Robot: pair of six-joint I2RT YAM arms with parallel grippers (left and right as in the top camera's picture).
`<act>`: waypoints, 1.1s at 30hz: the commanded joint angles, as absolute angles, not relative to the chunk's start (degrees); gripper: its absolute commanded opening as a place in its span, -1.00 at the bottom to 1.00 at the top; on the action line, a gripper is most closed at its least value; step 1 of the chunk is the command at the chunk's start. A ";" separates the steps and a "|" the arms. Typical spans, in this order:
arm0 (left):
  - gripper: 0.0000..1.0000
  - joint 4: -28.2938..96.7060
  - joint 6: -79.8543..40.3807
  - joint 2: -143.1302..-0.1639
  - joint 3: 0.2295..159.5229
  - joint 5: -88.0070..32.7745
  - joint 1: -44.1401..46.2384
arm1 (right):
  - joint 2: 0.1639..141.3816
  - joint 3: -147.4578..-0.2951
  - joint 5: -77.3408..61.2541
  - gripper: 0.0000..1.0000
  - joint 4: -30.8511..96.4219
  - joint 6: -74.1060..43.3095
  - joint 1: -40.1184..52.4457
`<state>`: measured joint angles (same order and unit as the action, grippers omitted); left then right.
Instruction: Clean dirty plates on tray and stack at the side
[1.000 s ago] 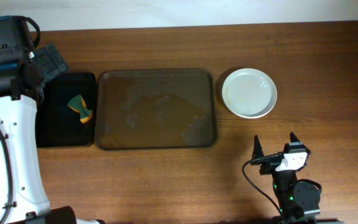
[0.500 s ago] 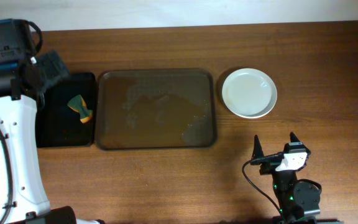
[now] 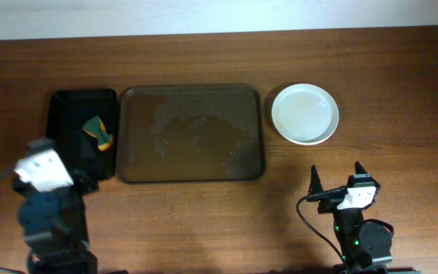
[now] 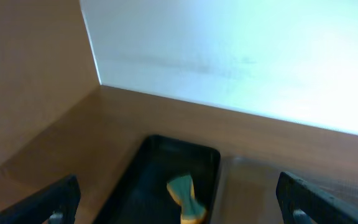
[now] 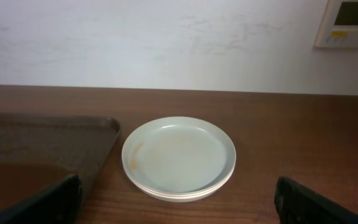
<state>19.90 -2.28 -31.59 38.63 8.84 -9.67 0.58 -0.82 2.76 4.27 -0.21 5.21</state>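
A stack of white plates (image 3: 305, 113) sits on the table to the right of the brown tray (image 3: 192, 88). In the right wrist view the top plate (image 5: 179, 155) has a faint orange smear near its left rim. The brown tray holds no plates and shows wet streaks. My right gripper (image 3: 335, 172) is open and empty, in front of the plates (image 5: 178, 205). My left gripper (image 3: 65, 161) is open and empty at the front left, facing the black tray (image 4: 151, 168) and the sponge.
A green and yellow sponge (image 3: 97, 131) lies in the black tray (image 3: 61, 103), left of the brown tray; it also shows in the left wrist view (image 4: 185, 196). A white wall runs behind the table.
My left arm has swung from the far left, beside the black tray's back corner, down to the table's front left. The right arm, plates and sponge have not moved.
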 commanded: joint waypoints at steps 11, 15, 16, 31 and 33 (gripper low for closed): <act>0.98 2.79 4.86 -2.72 2.66 6.85 -5.04 | 0.21 -0.32 3.27 0.97 4.45 -0.23 4.84; 0.98 4.12 4.86 -0.25 0.47 7.22 -5.04 | 0.21 -0.32 3.27 0.97 4.45 -0.23 4.84; 0.98 4.12 4.84 -0.25 0.47 6.87 -4.95 | 0.21 -0.32 3.27 0.97 4.45 -0.23 4.84; 0.98 4.08 4.84 -0.30 0.49 6.83 -4.60 | 0.21 -0.32 3.27 0.97 4.45 -0.23 4.84; 0.98 4.08 4.84 -0.30 0.49 6.83 -4.60 | 0.21 -0.32 3.27 0.97 4.45 -0.23 4.84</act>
<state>4.10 3.70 -0.93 0.84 7.44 -4.86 0.58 -0.82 2.79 4.25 -0.14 5.21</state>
